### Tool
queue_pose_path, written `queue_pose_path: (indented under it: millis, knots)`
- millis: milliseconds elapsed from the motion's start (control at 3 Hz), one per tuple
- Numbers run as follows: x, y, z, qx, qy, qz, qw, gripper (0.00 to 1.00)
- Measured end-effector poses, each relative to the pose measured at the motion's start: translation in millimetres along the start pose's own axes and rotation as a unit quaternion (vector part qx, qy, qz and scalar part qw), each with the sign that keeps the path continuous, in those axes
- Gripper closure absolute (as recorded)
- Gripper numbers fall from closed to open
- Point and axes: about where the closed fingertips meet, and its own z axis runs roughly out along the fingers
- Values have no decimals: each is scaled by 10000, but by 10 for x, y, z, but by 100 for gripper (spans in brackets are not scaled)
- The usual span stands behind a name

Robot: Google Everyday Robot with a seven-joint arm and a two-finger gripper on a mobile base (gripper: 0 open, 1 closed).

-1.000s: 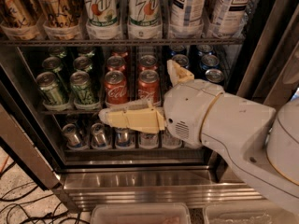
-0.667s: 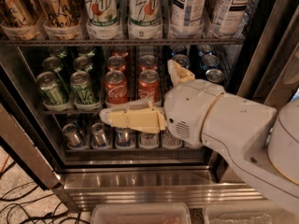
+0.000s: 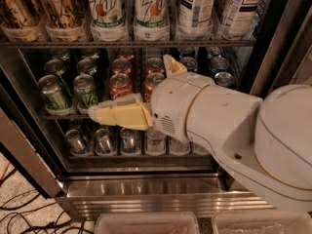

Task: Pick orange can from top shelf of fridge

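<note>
The pincer (image 3: 129, 87) has crept slightly left and upward, while the cans sit as before. The orange can (image 3: 61, 6) stands upright near the left end of the top shelf (image 3: 126, 43) of the fridge (image 3: 146, 189). Below that shelf, near its middle, the pincer hovers spread wide and empty before the red cans (image 3: 119, 83).

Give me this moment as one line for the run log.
phase: approach | gripper: in front of red cans, below top shelf | orange can: upright, top shelf left, untouched
</note>
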Motion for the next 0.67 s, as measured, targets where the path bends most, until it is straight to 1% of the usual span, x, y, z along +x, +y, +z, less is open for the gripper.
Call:
queue_pose_path:
  millis: [333, 667]
  knots:
    - [-11, -26, 148, 242, 64, -16, 9997, 0]
    - [-69, -85, 305, 475, -52, -45, 9988, 0]
